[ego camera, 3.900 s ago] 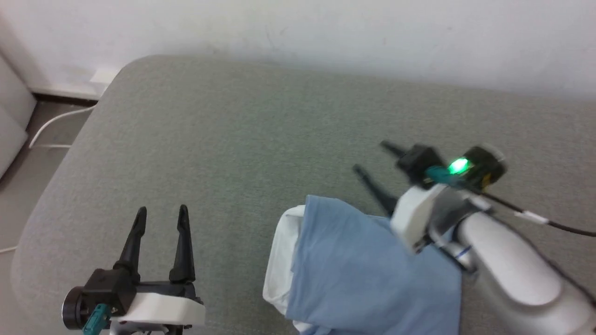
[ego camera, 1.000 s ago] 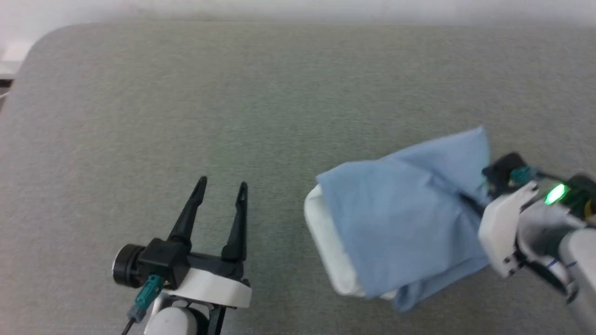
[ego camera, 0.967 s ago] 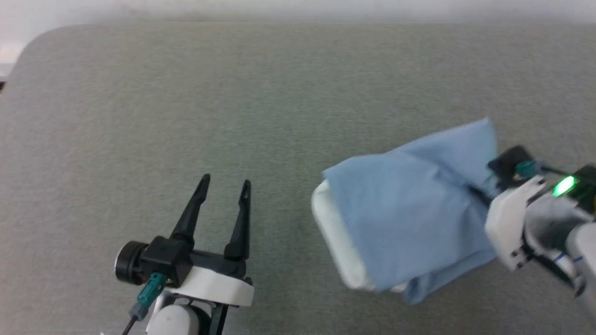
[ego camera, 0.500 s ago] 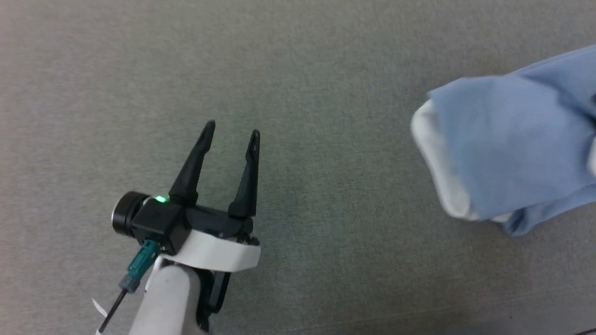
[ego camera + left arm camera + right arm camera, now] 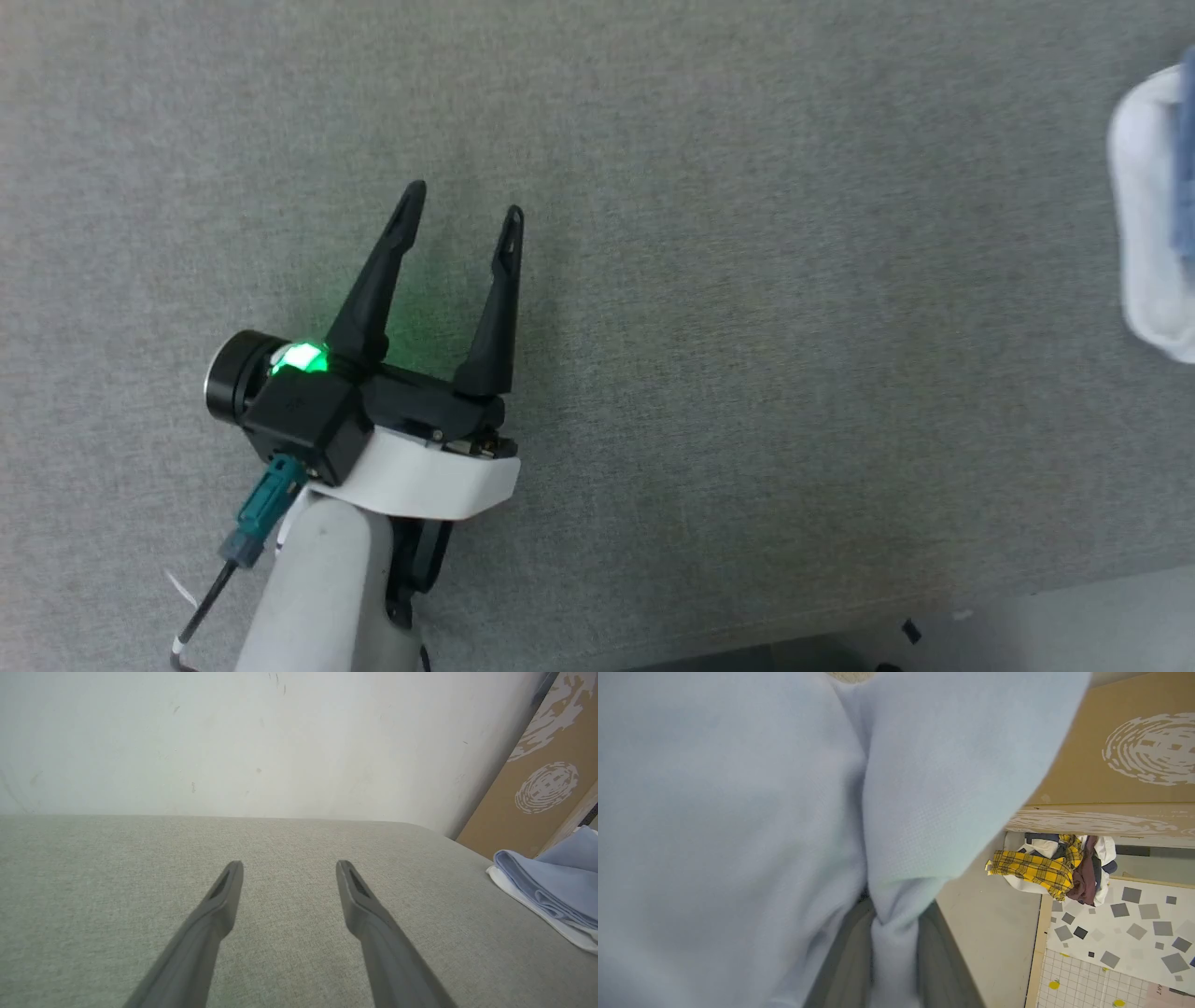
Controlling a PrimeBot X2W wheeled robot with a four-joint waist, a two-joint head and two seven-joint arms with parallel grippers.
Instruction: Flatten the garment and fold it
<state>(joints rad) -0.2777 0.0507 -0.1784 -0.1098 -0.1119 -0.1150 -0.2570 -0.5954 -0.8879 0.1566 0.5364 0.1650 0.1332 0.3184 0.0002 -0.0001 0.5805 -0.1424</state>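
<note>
Folded into layers, the garment (image 5: 738, 788) is at the right edge of the grey upholstered surface (image 5: 747, 280), a bunch of it clenched in the right gripper (image 5: 896, 914) fingers. Folding looks done. The left gripper (image 5: 462, 201) hovers well apart, fingers spread, empty. Next, likely: set the bundle down without spilling its folds.

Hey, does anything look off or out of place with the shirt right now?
Yes. The garment is bunched rather than flat: a fold is pinched by the right gripper, with layers doubled over. The left gripper hangs open above the grey cushion, away from it.
</note>
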